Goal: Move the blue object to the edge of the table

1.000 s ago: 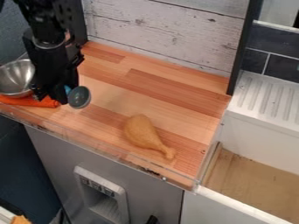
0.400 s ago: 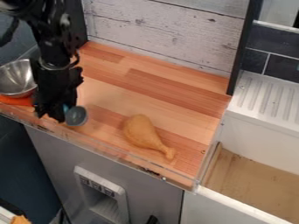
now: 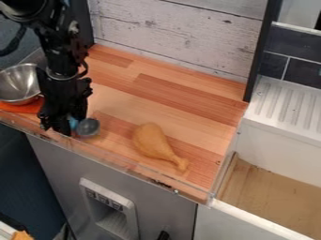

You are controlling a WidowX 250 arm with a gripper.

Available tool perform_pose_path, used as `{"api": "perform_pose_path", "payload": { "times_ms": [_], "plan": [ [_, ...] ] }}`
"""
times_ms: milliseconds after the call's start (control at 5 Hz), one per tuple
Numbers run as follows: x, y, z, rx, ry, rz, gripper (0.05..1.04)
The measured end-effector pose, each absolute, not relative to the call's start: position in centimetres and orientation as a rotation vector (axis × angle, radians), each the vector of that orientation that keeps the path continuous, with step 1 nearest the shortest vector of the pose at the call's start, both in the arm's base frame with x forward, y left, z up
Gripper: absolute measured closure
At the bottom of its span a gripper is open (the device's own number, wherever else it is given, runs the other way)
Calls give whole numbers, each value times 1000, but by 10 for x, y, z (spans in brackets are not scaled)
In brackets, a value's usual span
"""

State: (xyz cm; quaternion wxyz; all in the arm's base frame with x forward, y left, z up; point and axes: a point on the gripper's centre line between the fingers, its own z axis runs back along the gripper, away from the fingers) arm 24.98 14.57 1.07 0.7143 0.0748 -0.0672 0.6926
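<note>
Reading labels 1st: small marks on the grey dispenser (image 3: 113,208) in the cabinet front (image 3: 47,161), too tiny to make out. Gripper (image 3: 66,129) hangs at the near L of the wood countertop (image 3: 156,89), pointing down, just inside the clear edge strip (image 3: 125,163). Fingers opening around the blue part of the blue object (image 3: 87,127); exact gap btwn them can't be told, as the outer side hides most of it. Object's round grey end sticks out to the R of the tips, v. close to the near edge; can't tell if it touches the wood.

Arm (image 3: 59,51) comes in from upper L, forearm roughly upright above the gripper. Steel bowl (image 3: 18,83) just L of it, w/ an orange item (image 3: 20,108) at the bowl's near side, partly hidden.

Toy drumstick (image 3: 152,140) lies on the wood, well apart from the gripper, R of it, thick end toward far L, bone end toward near R. White sink (image 3: 282,143) on the R, tan bottom, ridged drainboard (image 3: 288,105) at its far side. Far side: whitewashed plank wall (image 3: 175,33), dark post (image 3: 263,47), then dark tiles (image 3: 301,44) at far R.
</note>
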Motion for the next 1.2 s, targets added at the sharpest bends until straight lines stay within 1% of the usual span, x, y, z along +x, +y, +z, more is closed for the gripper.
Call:
{"api": "perform_pose_path", "payload": {
  "times_ms": [200,400,600,800,1000,1200],
  "plan": [
    [253,145,12,154,-145,1539,129],
    [253,144,13,149,-142,1539,79],
    [253,142,15,135,-132,1533,82],
    [261,139,41,109,-195,1528,84],
    [271,133,79,88,-305,1501,84],
    [272,135,100,78,-377,1498,84]
  ]
}}
